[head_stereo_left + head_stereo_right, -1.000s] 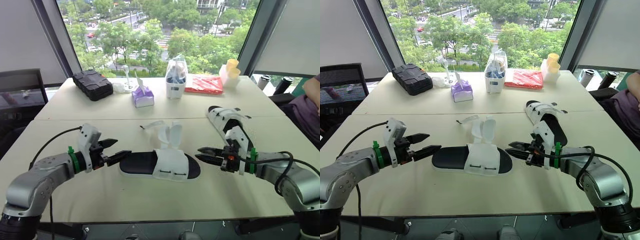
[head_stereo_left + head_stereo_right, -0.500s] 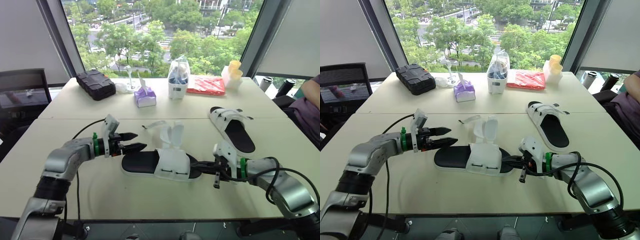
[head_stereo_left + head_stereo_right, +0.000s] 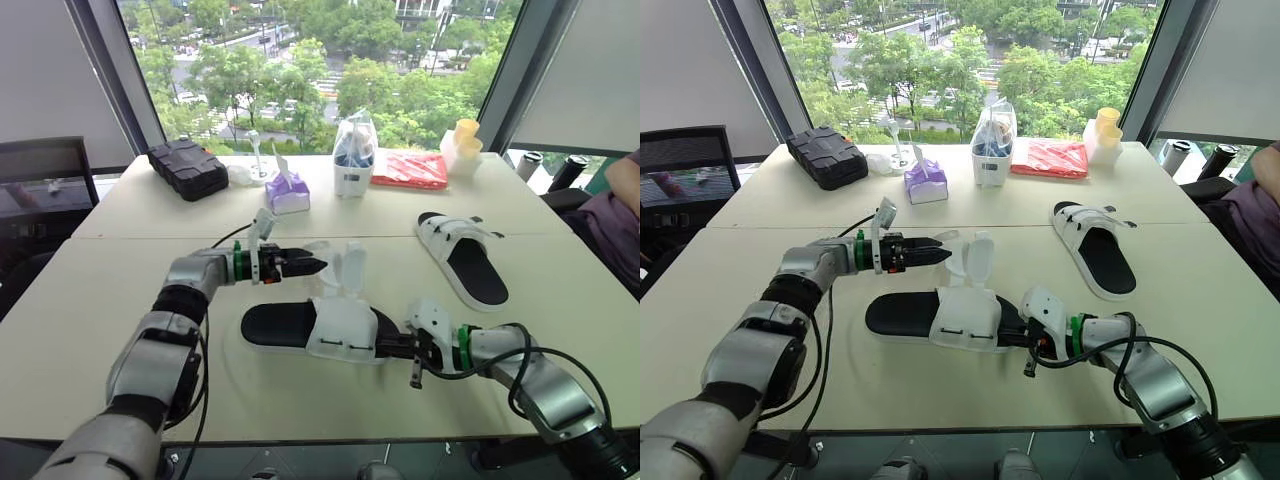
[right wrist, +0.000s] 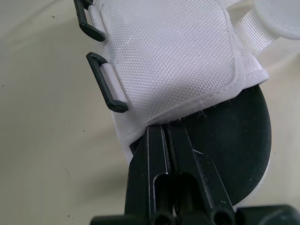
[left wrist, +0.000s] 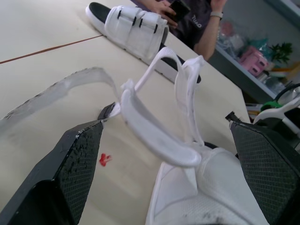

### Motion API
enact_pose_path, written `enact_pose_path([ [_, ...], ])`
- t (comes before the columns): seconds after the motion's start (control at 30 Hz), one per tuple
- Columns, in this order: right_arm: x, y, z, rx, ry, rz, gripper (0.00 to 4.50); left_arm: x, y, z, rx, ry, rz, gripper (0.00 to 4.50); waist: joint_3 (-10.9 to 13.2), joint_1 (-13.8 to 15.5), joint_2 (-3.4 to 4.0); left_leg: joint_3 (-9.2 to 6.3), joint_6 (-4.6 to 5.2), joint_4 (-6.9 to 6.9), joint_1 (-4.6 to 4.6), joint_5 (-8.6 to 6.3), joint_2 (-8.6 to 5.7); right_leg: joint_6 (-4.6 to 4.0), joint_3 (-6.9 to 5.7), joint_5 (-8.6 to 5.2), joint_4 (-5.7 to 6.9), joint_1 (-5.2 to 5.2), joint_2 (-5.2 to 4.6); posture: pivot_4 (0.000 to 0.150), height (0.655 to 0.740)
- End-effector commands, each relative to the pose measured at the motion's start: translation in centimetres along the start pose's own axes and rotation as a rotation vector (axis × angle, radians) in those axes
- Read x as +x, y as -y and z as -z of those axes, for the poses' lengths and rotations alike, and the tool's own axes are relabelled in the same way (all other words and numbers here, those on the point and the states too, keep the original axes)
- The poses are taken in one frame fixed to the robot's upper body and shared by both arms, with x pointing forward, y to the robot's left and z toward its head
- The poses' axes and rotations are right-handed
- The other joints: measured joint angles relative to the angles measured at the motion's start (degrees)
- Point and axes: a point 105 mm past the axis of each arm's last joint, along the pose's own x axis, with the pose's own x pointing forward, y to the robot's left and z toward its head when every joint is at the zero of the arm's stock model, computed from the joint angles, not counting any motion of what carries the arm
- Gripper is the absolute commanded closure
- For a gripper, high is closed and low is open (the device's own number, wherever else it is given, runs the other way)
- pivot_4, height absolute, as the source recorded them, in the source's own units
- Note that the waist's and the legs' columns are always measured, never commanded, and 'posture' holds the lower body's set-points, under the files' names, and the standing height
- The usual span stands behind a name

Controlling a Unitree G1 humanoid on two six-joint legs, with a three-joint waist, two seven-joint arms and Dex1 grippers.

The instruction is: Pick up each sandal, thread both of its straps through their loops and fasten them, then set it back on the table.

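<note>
Unfastened sandal (image 3: pixel 335 330) lies long-axis left-to-right mid-worktop (image 3: pixel 300 400), and its loose straps (image 3: pixel 350 265) stick up on its far side, just right of the spread left end effector (image 3: pixel 318 266), clearly the nearer one (right end effector (image 3: pixel 385 347) is pressed together, poking the sandal's right end), with the second sandal (image 3: pixel 462 250) well apart.

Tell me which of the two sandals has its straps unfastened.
The near sandal, mid-table: its two white straps stand up loose. The far sandal, to the right, has its own closed across the top.
</note>
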Motion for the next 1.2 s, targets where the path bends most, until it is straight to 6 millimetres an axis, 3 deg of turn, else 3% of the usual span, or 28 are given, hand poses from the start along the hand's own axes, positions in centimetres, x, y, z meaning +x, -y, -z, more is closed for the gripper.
enact_pose_path([
  [0.03, 0.2, 0.2, -0.4, -0.020, 0.022, 0.016, 4.46, 1.2, -0.1, -1.0, -0.017, 0.038, -0.005, 0.00, 0.00, 0.01, 0.00, 0.00, 0.00, 0.01, 0.01, 0.00, 0.00, 0.05, 0.00, -0.02, 0.00, 0.01, 0.00, 0.150, 0.7400],
  [0.23, 0.4, 0.7, -1.2, -0.009, 0.072, 0.084, 4.46, 2.8, -1.6, -1.8, -0.135, 0.172, -0.145, 0.00, 0.02, -0.06, -0.03, -0.02, 0.00, -0.01, 0.01, 0.00, 0.00, 0.19, 0.00, 0.07, 0.01, -0.03, 0.00, 0.150, 0.7400],
  [0.47, 0.7, 0.6, -1.5, -0.012, 0.087, 0.117, 4.46, 3.4, -2.9, -2.4, -0.218, 0.277, -0.276, 0.00, 0.02, 0.08, -0.04, -0.03, 0.00, 0.00, -0.01, 0.00, -0.01, 0.22, 0.00, 0.08, 0.00, -0.03, -0.01, 0.150, 0.7400],
  [0.57, 0.6, 0.6, -1.5, -0.011, 0.088, 0.133, 4.50, 3.4, -3.1, -2.4, -0.248, 0.297, -0.293, 0.90, 0.02, 0.06, -0.04, -0.03, 0.00, -0.01, 0.00, 0.00, -0.01, 0.23, 0.00, 0.09, 0.01, -0.02, -0.01, 0.150, 0.7400],
  [0.73, 0.5, 0.6, -1.4, -0.003, 0.087, 0.156, 4.50, 3.7, -3.1, -1.4, -0.240, 0.235, -0.305, 3.40, 0.02, 0.10, -0.04, -0.03, -0.01, -0.01, -0.01, 0.00, -0.02, 0.22, 0.00, 0.09, 0.00, -0.02, -0.01, 0.150, 0.7400],
  [0.87, 0.5, 0.6, -1.3, -0.002, 0.090, 0.163, 4.50, 2.4, -3.4, -2.1, -0.209, 0.239, -0.304, 3.40, 0.02, -0.01, -0.04, -0.03, -0.01, -0.02, 0.00, 0.00, -0.02, 0.21, 0.00, 0.10, 0.00, -0.02, 0.00, 0.150, 0.7400],
  [0.97, 0.6, 0.6, -1.1, 0.002, 0.091, 0.170, 4.50, 1.2, -2.9, -2.7, -0.220, 0.236, -0.233, 2.41, 0.02, -0.16, -0.04, -0.03, -0.01, -0.04, 0.01, 0.00, -0.02, 0.20, 0.00, 0.10, 0.01, -0.02, 0.00, 0.150, 0.7400],
  [1.13, 0.8, 0.8, -1.1, 0.007, 0.096, 0.175, 4.50, 0.4, -2.0, -1.0, -0.283, 0.138, -0.140, 0.02, 0.03, 0.07, -0.04, -0.03, -0.01, -0.03, 0.00, 0.00, -0.03, 0.16, 0.00, 0.13, 0.00, 0.00, 0.00, 0.150, 0.7400],
  [1.2, 0.9, 0.8, -1.3, 0.008, 0.103, 0.177, 4.50, 0.4, -1.9, -0.3, -0.313, 0.102, -0.128, 0.02, 0.02, 0.07, -0.04, -0.04, -0.01, -0.02, 0.00, 0.00, -0.04, 0.16, 0.00, 0.13, 0.00, 0.02, 0.00, 0.150, 0.7400],
])
